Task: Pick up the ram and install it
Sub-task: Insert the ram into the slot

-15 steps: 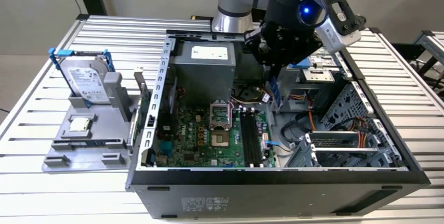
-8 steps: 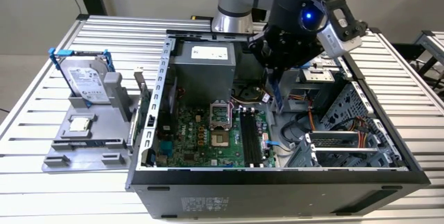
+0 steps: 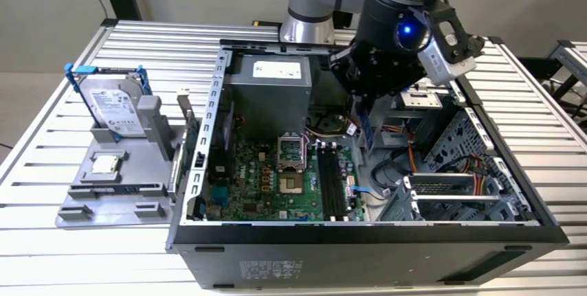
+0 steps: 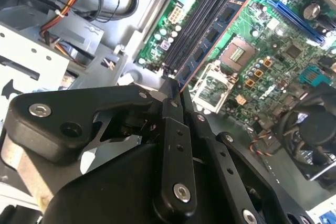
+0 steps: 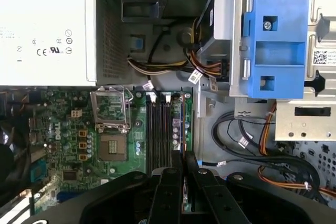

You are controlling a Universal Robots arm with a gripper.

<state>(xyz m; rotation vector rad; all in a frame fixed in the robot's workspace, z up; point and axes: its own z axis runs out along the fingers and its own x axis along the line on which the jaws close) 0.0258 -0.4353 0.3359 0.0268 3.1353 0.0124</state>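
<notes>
1. Pinching the thin, long, blue-green circuit-board ram (image 4: 212,36) with its small dark chips, the black two-fingered gripper (image 4: 176,92) has its jaws drawn narrow onto the stick's near end. No gap shows between finger and board in the second wrist view.
2. Position: the ram runs straight out from the fingertips, away from the wrist. It is over the green motherboard (image 4: 273,64), inside the open grey metal computer case (image 3: 385,255).
3. Key relation: the stick's long axis lies parallel to the bank of long black memory slots (image 4: 199,24) and well above it.
   - In the second wrist view it lines up with the bank's edge nearest the square silver processor socket (image 4: 236,53).
   - In the first wrist view it reads toward the far edge of the bank.
   - Which slot it is over, I cannot tell.
4. Contact: its lower edge touches no slot and hangs well clear.
5. Look of the ram: a flat face carrying a row of dark rectangular chips, with a coppery strip along one long edge. From the first wrist view it is seen nearly edge-on, as a narrow line.
6. Judgement: it looks stiff but slight. Held at one end, its far end could stray sideways, so being square to the slot matters most.
</notes>
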